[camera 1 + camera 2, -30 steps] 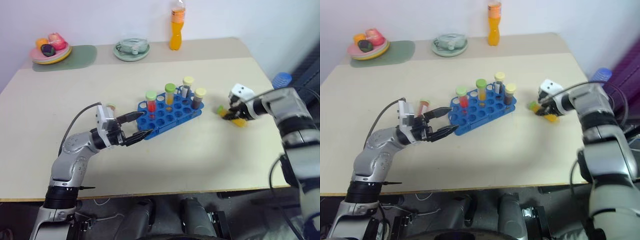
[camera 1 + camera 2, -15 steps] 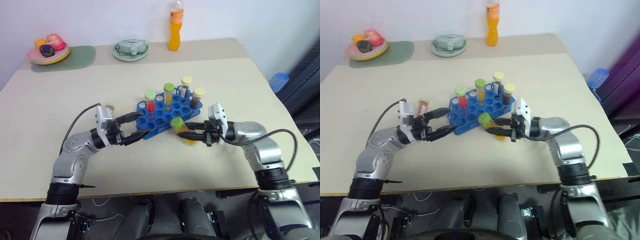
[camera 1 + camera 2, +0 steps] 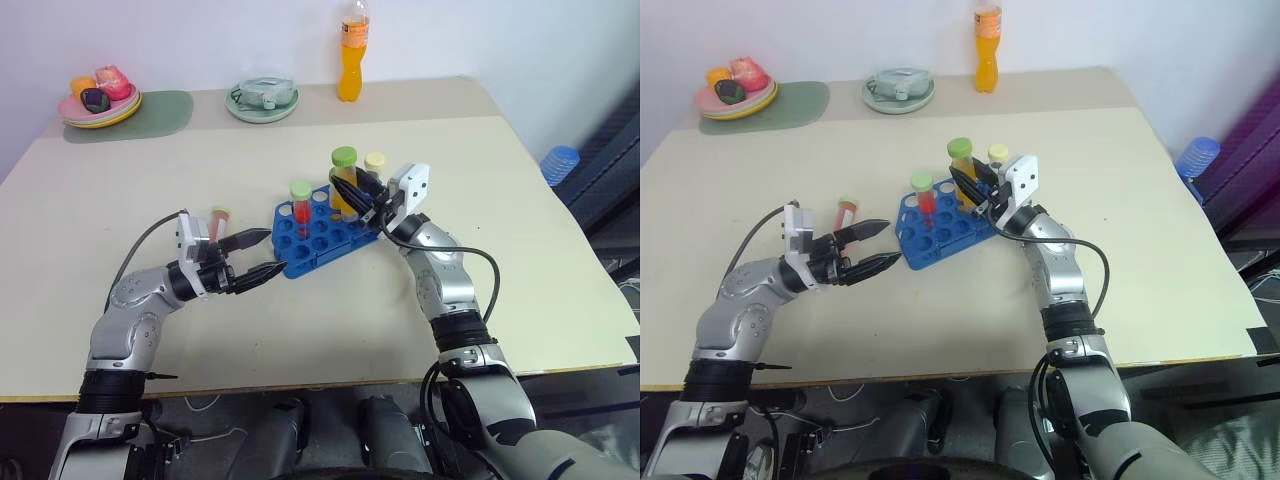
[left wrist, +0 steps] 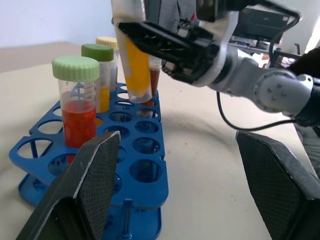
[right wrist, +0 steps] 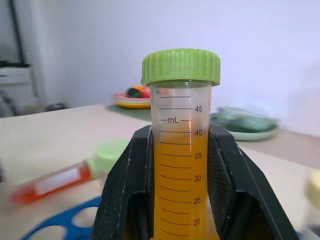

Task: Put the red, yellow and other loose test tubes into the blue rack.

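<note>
Left end effector (image 3: 258, 254) – fingers spread wide, empty, low over the surface (image 3: 330, 320), blue rack (image 3: 325, 232) just beyond its tips. Right end effector (image 3: 352, 195) – clamped on a green-capped yellow tube (image 3: 343, 181), upright above the rack's far holes.

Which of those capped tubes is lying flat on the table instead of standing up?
The red-filled tube beside the left gripper; the others stand in the blue rack.

The lower end of the yellow tube (image 5: 182, 165) sticks out below the right gripper's fingers (image 5: 125, 200); the plate (image 5: 134, 102) behind is blurred.
</note>
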`<state>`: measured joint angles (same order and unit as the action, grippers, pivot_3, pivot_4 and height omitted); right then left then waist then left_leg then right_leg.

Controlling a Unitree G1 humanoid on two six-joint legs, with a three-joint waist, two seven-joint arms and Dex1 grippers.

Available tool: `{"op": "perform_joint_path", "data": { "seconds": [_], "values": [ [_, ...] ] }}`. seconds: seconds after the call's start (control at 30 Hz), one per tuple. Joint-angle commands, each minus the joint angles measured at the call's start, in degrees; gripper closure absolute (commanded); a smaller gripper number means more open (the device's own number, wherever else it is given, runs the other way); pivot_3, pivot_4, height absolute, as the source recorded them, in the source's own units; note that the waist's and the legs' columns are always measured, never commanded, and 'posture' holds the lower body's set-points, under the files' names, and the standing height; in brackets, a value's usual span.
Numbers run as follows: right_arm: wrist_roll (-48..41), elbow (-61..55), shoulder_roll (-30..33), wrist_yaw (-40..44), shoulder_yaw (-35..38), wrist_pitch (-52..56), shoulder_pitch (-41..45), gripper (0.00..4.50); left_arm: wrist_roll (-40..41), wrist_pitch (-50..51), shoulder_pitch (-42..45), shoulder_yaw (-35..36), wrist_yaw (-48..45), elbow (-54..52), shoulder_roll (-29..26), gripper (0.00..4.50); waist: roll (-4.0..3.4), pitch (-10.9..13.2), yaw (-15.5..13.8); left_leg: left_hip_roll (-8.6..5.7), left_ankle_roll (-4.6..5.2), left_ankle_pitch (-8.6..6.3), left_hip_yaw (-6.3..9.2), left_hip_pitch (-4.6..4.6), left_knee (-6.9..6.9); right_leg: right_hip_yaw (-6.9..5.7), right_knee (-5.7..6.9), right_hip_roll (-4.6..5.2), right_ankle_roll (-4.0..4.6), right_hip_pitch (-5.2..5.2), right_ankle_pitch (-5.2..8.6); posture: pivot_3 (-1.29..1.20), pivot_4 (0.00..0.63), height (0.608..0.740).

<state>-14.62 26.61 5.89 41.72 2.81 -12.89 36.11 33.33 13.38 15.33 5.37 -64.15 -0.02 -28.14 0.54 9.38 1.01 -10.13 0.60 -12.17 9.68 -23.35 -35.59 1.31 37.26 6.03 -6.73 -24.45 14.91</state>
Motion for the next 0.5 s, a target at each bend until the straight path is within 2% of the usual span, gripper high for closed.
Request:
{"op": "perform_joint_path", "data": {
  "seconds": [0.03,0.5],
  "values": [
    [-0.8,1.2,-0.5,-0.2,0.9,-3.9,0.2,3.72,1.8,1.5,0.8,1.2,1.4,-4.1,-0.6,0.71,0.0,0.0,0.0,0.0,0.0,0.0,0.0,0.0,0.0,0.01,0.01,-0.01,0.0,0.0,0.0,0.0,0.15,0.74],
    [-0.9,0.3,-1.7,0.5,-1.1,-4.7,-4.2,3.72,2.2,5.3,1.3,0.8,4.8,-8.2,-0.5,0.71,-0.01,0.0,0.1,0.02,-0.04,0.01,0.0,0.04,0.0,0.09,0.06,-0.08,0.0,-0.01,0.0,0.0,0.15,0.74]
  ]
}}
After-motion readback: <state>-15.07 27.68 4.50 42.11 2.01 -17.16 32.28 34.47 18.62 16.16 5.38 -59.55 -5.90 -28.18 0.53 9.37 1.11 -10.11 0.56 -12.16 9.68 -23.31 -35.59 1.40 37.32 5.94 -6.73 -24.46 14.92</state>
